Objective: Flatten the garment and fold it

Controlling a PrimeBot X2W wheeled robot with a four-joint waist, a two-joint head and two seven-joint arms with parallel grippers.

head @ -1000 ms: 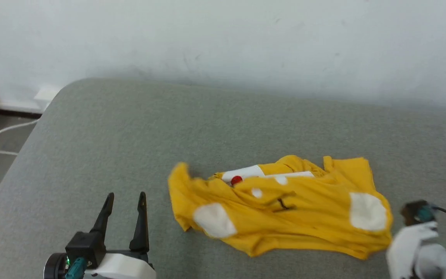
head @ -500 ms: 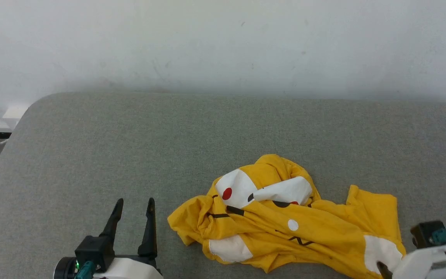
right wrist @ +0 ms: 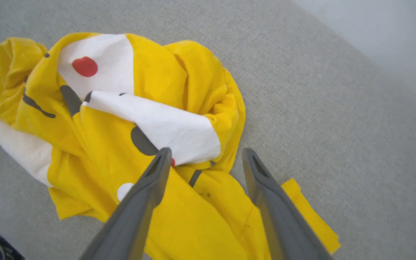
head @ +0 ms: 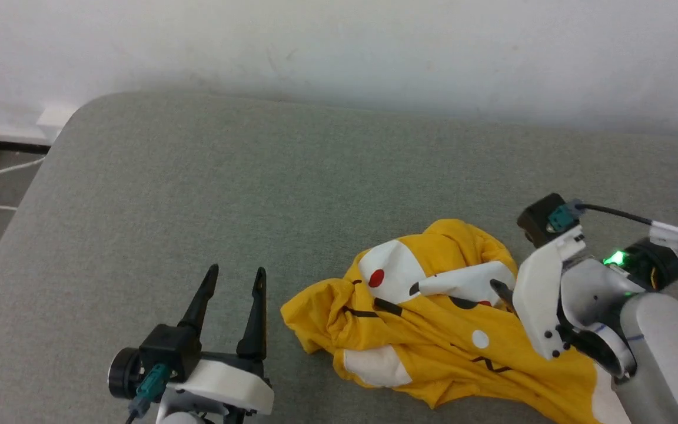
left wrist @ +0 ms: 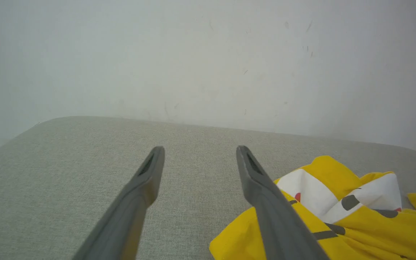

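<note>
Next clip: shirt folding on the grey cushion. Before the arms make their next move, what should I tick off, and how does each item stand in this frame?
1. Garment flattened: not ok; it lies bunched and creased, with layers folded over one another.
2. Right gripper free of fabric: ok; jaws open over the garment, nothing pinched.
3. Left gripper open and empty: ok; it sits over the grey cushion, beside the garment's left edge.
4. An edge to grasp: ok; a loose yellow flap lies flat near the right gripper.
5. Whole garment on the cushion: cannot tell; the right arm hides its near right part in the head view.
</note>
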